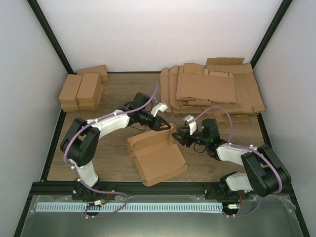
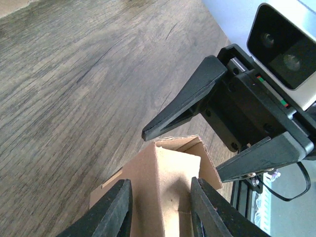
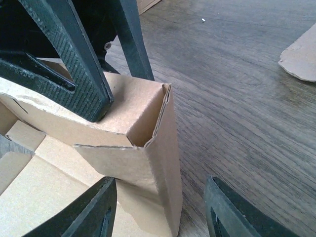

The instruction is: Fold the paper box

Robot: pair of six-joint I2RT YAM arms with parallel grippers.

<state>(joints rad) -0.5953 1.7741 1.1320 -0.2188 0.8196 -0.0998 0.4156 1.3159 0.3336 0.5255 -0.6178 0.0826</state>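
Observation:
The paper box (image 1: 155,155) lies mid-table, a brown cardboard sheet with its far wall folded upright and its near flap flat. My left gripper (image 1: 167,127) is open at the far right corner; its fingers (image 2: 113,212) straddle the hollow upright wall (image 2: 163,187). In the right wrist view one left finger (image 3: 84,74) rests on top of that wall. My right gripper (image 1: 177,134) is open and faces the same corner (image 3: 158,148), one finger inside the box (image 3: 94,212) and one outside over the table. Neither gripper clamps the cardboard.
A heap of flat cardboard blanks (image 1: 212,89) lies at the back right; one edge of it shows in the right wrist view (image 3: 301,54). Finished brown boxes (image 1: 81,91) stand at the back left. White walls and a black frame enclose the wooden table (image 1: 113,94).

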